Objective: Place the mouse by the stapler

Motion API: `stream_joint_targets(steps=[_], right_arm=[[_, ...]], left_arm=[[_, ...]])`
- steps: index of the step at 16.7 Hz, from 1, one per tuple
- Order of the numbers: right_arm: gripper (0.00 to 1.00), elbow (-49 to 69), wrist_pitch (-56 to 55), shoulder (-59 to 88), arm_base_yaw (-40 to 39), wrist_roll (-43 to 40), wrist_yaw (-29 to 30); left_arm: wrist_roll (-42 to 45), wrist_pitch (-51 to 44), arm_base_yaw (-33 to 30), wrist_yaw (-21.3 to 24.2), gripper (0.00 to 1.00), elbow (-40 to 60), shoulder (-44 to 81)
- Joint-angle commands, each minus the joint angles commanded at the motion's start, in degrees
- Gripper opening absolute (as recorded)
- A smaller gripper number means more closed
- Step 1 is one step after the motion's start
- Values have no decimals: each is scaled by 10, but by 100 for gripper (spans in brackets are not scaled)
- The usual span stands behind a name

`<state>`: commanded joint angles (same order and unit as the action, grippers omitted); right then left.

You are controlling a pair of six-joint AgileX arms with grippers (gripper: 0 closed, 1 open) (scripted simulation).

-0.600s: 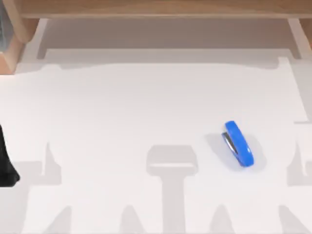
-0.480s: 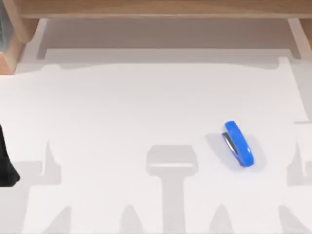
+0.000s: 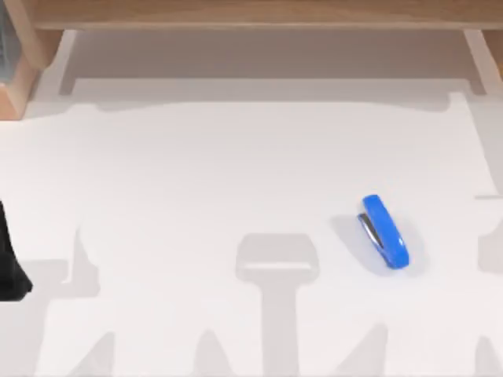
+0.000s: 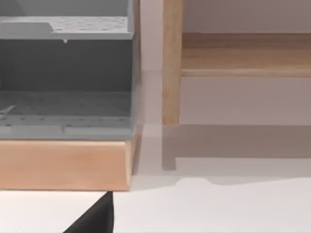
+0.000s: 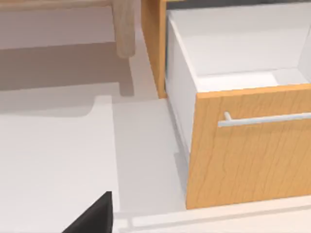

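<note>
The small bright blue stapler [image 3: 384, 232], glossy plastic with rounded ends and a silver metal strip along its left side, lies flat on the smooth white table [image 3: 196, 173], right of centre and toward the near half. Its long axis runs diagonally, one end pointing far-left and the other near-right. No brand, label or writing can be read on it. A black angular part of the left arm [image 3: 9, 263] sits at the table's left edge, well apart from the stapler; whether the fingers of either arm are wide or narrow cannot be told. In the left wrist view, a pale wooden post [image 4: 171, 63] stands beside a grey perforated shelf unit [image 4: 65, 73] resting on a light wooden base [image 4: 63, 164]. In the right wrist view, an open drawer [image 5: 252, 145] of orange grained wood, with a white interior and a thin silver bar handle [image 5: 265, 119], stands beside the white table surface.
</note>
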<state>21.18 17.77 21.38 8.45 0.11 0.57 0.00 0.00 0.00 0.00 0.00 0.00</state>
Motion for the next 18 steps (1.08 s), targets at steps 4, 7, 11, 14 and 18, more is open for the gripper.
stream_joint_targets(steps=[4,7,11,14,18], right_arm=[[100,248,151,249,59,-6,3],[100,473,264,476,93,-16,4],[100,765,402,793,126,-36,4],[100,946,489,992,136,-52,2],[100,1113,568,1175,130,-69,-2]], left_arm=[[0,0,0,0,100,0,0],[0,0,0,0,100,0,0],[0,0,0,0,100,0,0],[0,0,0,0,100,0,0],[0,0,0,0,100,0,0]])
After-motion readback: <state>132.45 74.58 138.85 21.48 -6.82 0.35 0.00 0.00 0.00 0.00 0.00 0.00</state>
